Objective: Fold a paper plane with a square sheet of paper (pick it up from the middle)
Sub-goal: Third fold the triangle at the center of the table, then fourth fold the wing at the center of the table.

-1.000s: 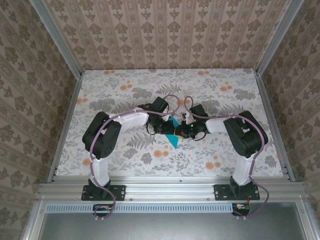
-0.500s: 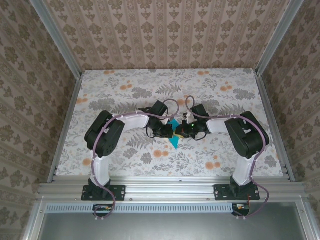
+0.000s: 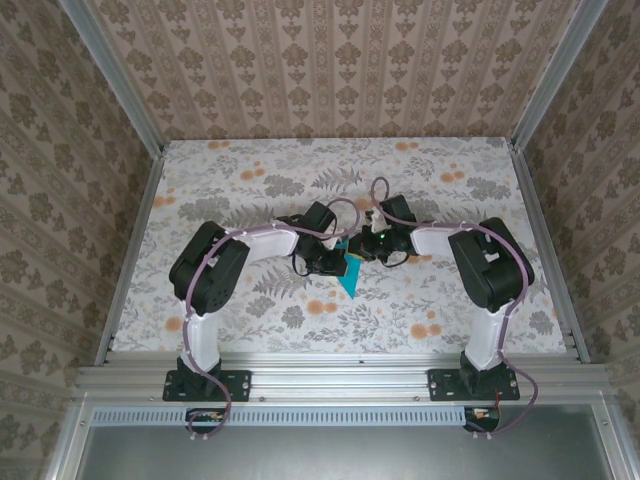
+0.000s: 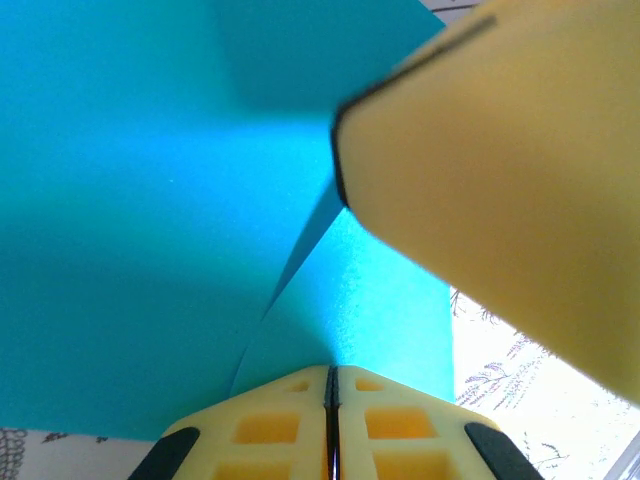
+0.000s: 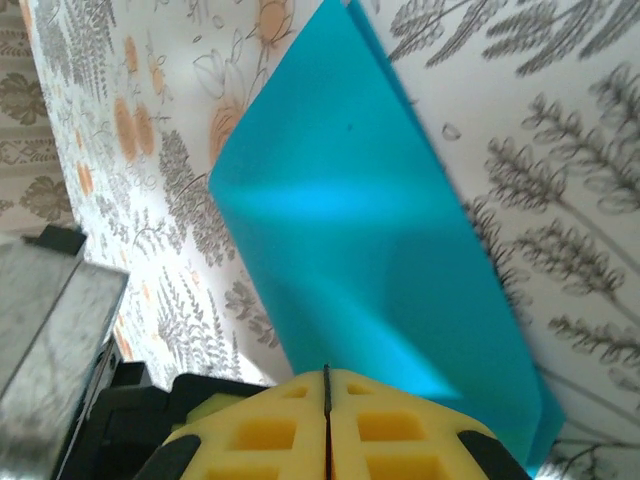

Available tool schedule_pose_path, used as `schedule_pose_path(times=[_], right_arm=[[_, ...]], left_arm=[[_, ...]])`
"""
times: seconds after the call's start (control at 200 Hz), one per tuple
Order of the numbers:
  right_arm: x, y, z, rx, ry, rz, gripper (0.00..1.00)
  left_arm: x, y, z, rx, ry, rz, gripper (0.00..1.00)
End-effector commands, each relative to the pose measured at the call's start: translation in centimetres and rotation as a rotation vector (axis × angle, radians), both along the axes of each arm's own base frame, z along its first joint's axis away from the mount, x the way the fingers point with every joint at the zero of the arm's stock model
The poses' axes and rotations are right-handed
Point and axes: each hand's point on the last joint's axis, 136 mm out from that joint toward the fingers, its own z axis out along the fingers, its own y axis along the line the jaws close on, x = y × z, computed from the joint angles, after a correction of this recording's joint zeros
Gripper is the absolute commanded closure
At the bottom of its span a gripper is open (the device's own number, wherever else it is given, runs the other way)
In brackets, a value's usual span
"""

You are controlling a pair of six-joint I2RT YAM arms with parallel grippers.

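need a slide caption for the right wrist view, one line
Folded teal-blue sheet of paper in front of the shut right gripper, with the floral table behind it.

Table (image 3: 250,170): rectangular top, pale cover printed with grey ferns and orange flowers; same print seen in the right wrist view (image 5: 560,150); aluminium rail (image 3: 340,372) runs along the near edge; sheet of paper (image 3: 348,276), teal, over the table's centre; contact with the surface cannot be told.

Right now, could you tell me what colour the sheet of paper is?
The paper is plain teal-blue, clearest in the right wrist view.
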Motion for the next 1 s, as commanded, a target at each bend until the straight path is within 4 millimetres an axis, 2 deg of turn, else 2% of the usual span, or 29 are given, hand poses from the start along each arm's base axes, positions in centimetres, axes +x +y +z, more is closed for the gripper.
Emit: schedule_pose_path(times=[0.0,0.18,0.365,0.625,0.74,0.835,0.995], right_arm=[[0.2,-1.0,-2.0,-0.071,0.033,-0.004,0.90],[0.4,-2.4,-3.7,-0.120,0.047,-0.009,0.90],[0.8,-3.5,-4.0,-0.145,0.028,-0.014,0.90],[1.6,-4.2,-1.2,-0.144,-0.041,-0.019,0.89],[1.2,-4.6,0.1,-0.152,-0.053,-0.015,0.85],[0.5,-4.9,0.4,-0.163,-0.050,-0.014,0.81],[-0.2,-5.0,0.0,-0.169,-0.027,-0.006,0.76]], left_arm=[[-1.9,3.8,-4.6,0.189,0.043,-0.010,0.90],[-2.0,4.3,-4.7,0.193,0.043,-0.012,0.90],[-2.0,4.7,-4.7,0.199,0.044,-0.016,0.90],[-1.8,4.8,-4.7,0.195,0.044,-0.019,0.90],[-1.6,4.8,-4.8,0.192,0.042,-0.022,0.90],[-1.5,4.7,-4.8,0.185,0.040,-0.022,0.90],[-1.2,4.5,-4.8,0.177,0.040,-0.025,0.90]])
